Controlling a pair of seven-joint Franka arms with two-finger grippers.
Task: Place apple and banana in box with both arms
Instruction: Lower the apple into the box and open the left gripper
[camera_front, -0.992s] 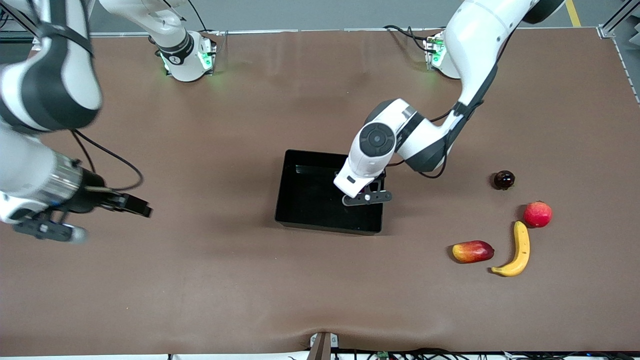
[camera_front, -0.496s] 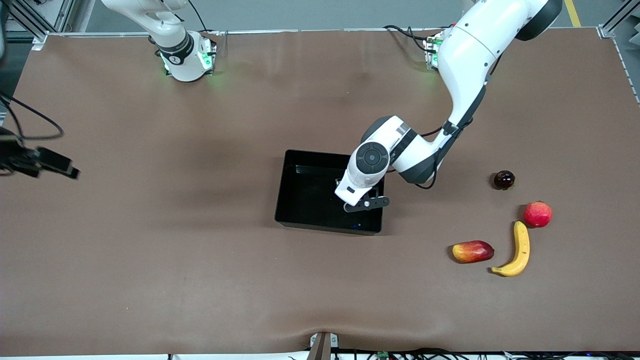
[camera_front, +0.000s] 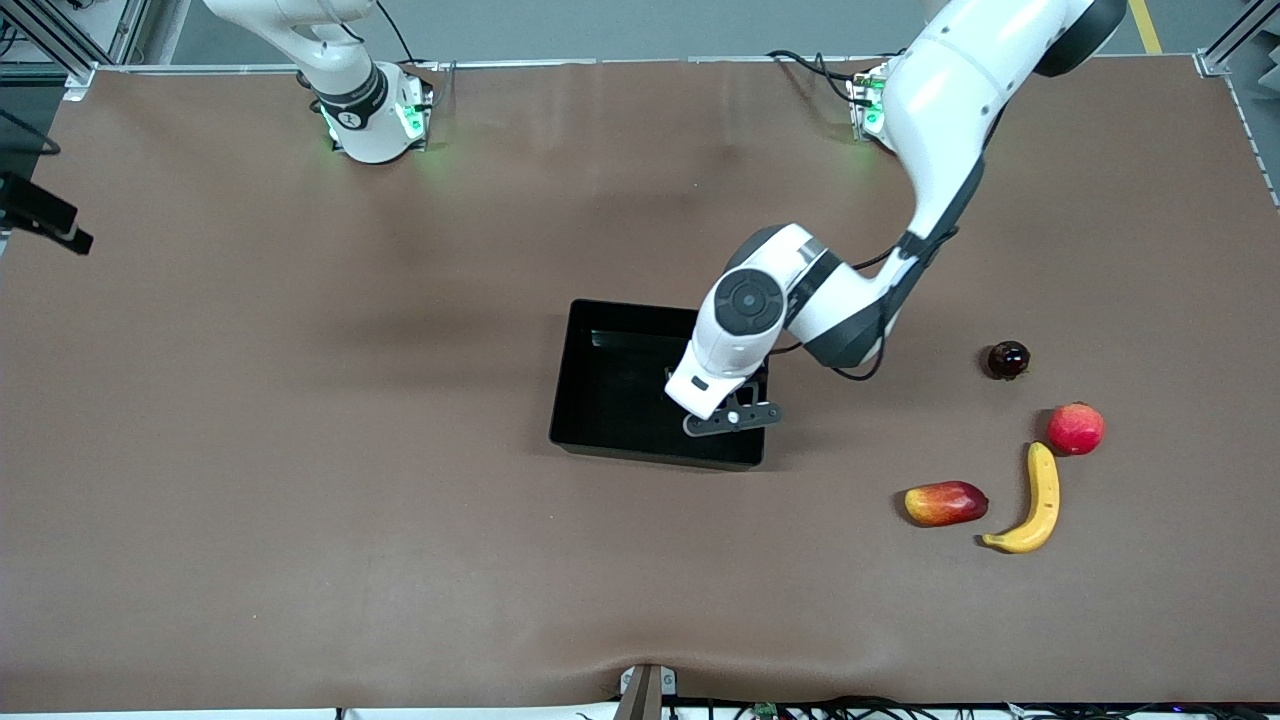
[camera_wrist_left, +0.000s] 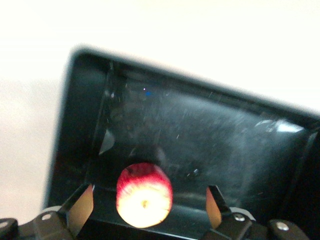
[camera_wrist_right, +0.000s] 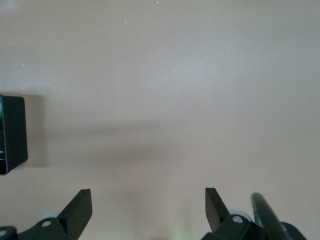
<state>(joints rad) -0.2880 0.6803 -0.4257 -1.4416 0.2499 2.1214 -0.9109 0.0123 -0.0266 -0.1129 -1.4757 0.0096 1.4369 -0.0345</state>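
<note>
Front view: the left gripper (camera_front: 733, 418) hangs over the box (camera_front: 600, 385), above the part of it toward the left arm's end of the table. Taking the box as the clock centre, the banana (camera_front: 1030, 503) lies on the table at about 4 o'clock, well apart from it. A red-and-yellow mango-like fruit (camera_front: 945, 502) lies just beside the banana, a rounder pinkish-red fruit (camera_front: 1075, 428) sits near the banana's upper tip, and a small dark fruit (camera_front: 1008, 359) rests at about 3 o'clock from the box. Only a dark piece of the right arm's wrist end shows, at the table's edge at about 10 o'clock; the arm waits there.

Left wrist view: the apple (camera_wrist_left: 144, 194) lies on the box's (camera_wrist_left: 80, 115) glossy floor, pale dimpled end up. The left gripper's (camera_wrist_left: 150, 212) fingers (camera_wrist_left: 214, 206) stand wide, one on each side of the apple and clear of it.

Right wrist view: the right gripper (camera_wrist_right: 148, 210) is spread wide and holds nothing, over bare brown table (camera_wrist_right: 175, 90). A corner of the box (camera_wrist_right: 12, 134) shows at 9 o'clock in this frame.
</note>
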